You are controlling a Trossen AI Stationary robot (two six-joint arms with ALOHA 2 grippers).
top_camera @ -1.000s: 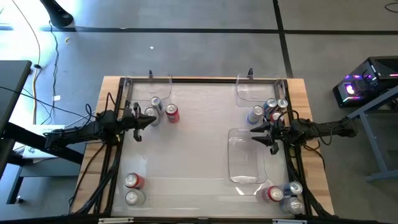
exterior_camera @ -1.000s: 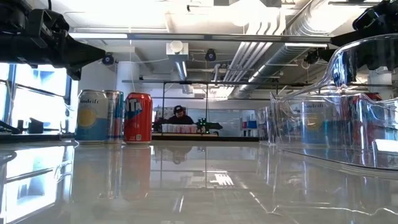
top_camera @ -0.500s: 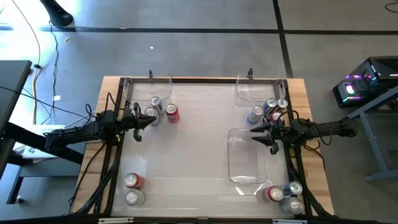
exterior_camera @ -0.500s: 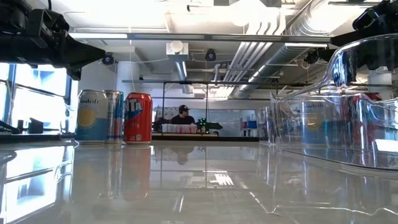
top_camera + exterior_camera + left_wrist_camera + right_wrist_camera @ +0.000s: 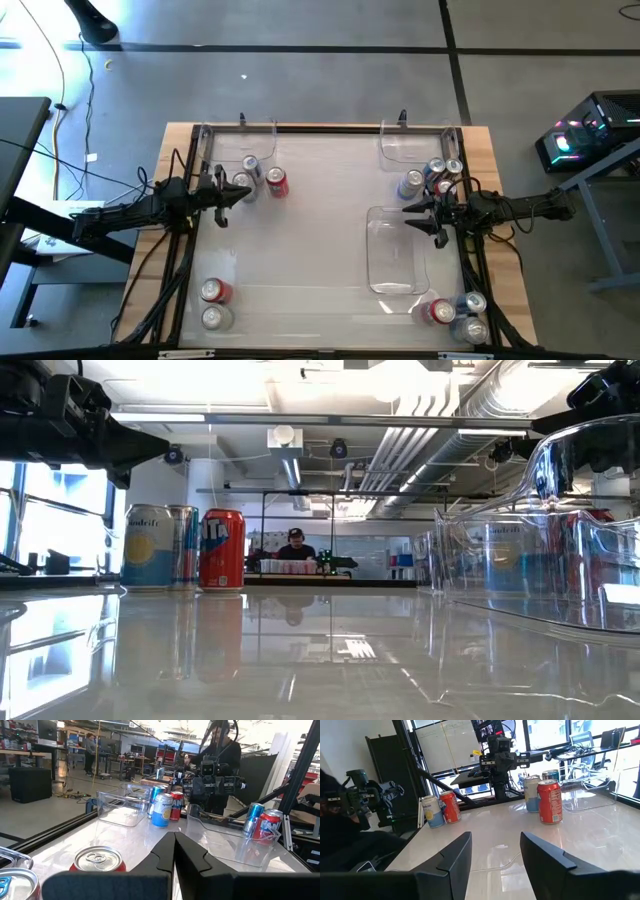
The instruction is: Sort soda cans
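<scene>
High view: surface [image 5: 320,230] with glossy top, cans grouped near its four corners, both arms reaching in from the sides.
Left hand [image 5: 243,193]: at 9 o'clock on the surface, fingers pressed together, gripping nothing.
Cans by left hand: red can [image 5: 277,183] just past the fingertips toward 2 o'clock; pale can [image 5: 243,182] close beside the hand; blue can [image 5: 251,166] behind them toward 12 o'clock.
Left wrist view: red can top [image 5: 98,859] sits low beside the closed fingers; the far group of cans [image 5: 162,807] stands across the surface.
Right hand [image 5: 414,219]: at 3 o'clock, fingers parted to a middling gap, nothing between them, above the edge of a clear bin [image 5: 394,251].
Cans by right hand: cluster [image 5: 432,178] of blue, red and silver cans just toward 12 o'clock of the hand, apart from it.
Near corners: two cans [image 5: 213,303] at 7 o'clock; three cans [image 5: 458,314] at 5 o'clock, well apart from both hands.
Far bins: clear bin [image 5: 413,145] at 1 o'clock; another [image 5: 240,142] at 11 o'clock.
Low view: three cans [image 5: 184,548] upright on the surface.
</scene>
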